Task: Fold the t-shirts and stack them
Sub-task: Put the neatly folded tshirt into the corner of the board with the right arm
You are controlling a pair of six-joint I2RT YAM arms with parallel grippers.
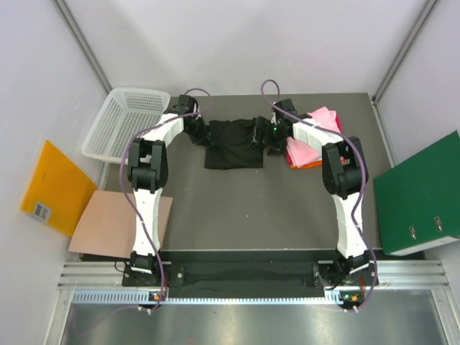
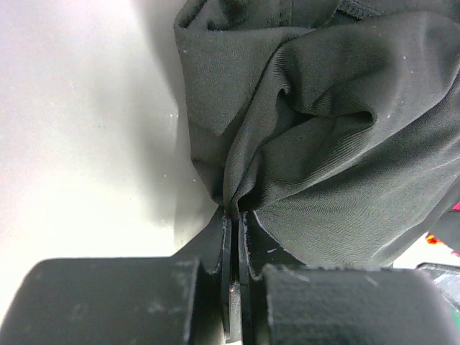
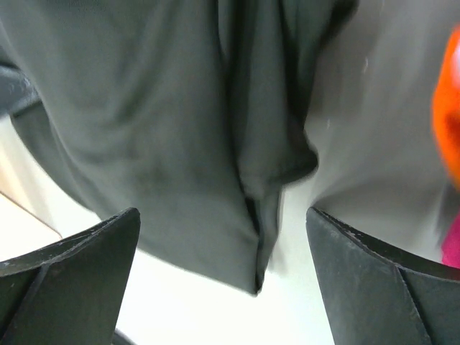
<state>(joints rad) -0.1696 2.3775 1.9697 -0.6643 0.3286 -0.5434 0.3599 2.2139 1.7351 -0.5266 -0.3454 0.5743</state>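
The black t-shirt (image 1: 233, 147) lies bunched at the far middle of the table, stretched between both grippers. My left gripper (image 1: 199, 131) is shut on its left edge; in the left wrist view the cloth (image 2: 323, 122) is pinched between my closed fingers (image 2: 230, 244). My right gripper (image 1: 272, 136) is at the shirt's right edge. In the right wrist view its fingers (image 3: 79, 266) stand wide apart, with a hanging fold of black cloth (image 3: 215, 144) between them, not touching. A stack of folded pink, orange and red t-shirts (image 1: 310, 138) lies just right of the right gripper.
A white mesh basket (image 1: 126, 121) stands at the far left table corner. A green folder (image 1: 424, 194) leans at the right, off the table. A brown sheet (image 1: 118, 223) and a yellow envelope (image 1: 54, 188) lie at the left edge.
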